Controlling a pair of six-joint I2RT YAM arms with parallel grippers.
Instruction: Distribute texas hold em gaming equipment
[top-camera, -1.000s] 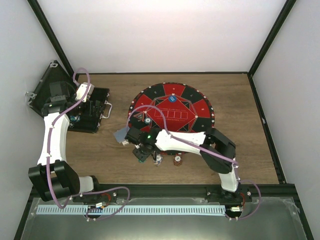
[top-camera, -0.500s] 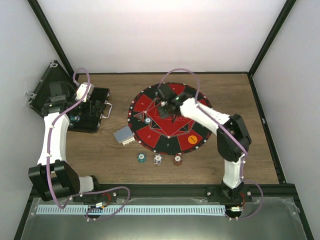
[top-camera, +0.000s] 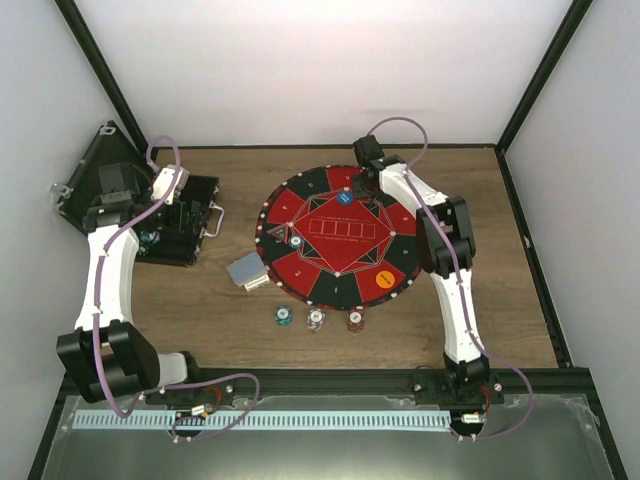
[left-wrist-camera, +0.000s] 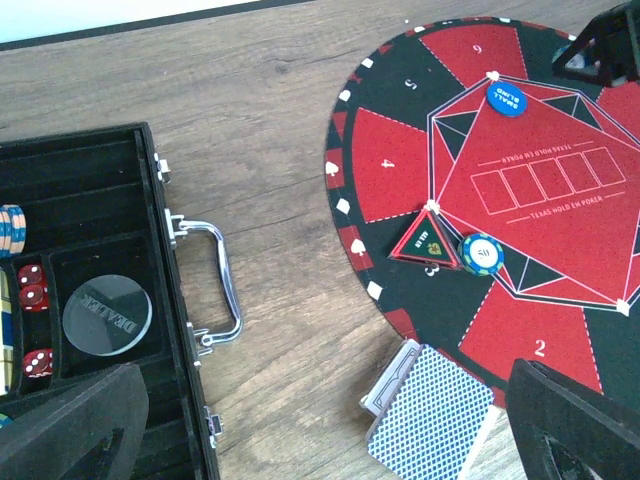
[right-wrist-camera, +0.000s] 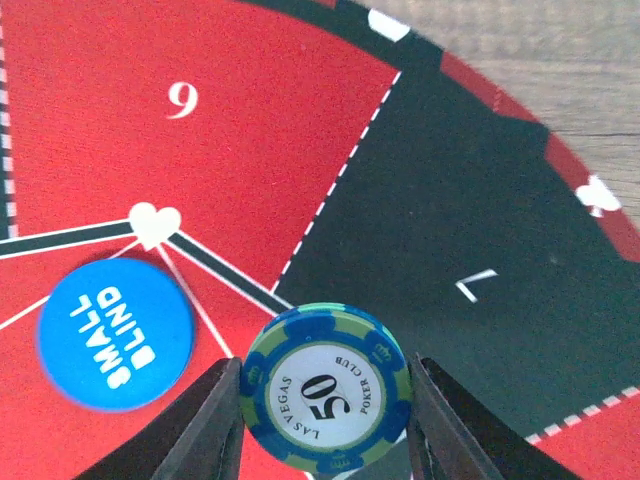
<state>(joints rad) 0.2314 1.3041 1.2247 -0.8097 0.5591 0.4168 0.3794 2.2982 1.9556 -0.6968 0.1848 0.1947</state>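
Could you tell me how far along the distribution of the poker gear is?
Done: the small blind button and one chip lie on the mat. In hand: the right gripper holds a 50 chip at the mat's far seats. Left: three chip stacks sit in a row before the mat, the card deck lies undealt beside it, and the case holds a chip stack.

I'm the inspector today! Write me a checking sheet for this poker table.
Surface: wooden table, round red-and-black mat on it.
Job's things: card deck at mat's near-left edge; three chip stacks on wood before it.
Clutter: open black case at left, dice inside.
Grippers: left gripper open above case; right gripper shut on 50 chip over mat's far side.
Cables: purple cables loop along both arms.
Surroundings: white walls, black frame.
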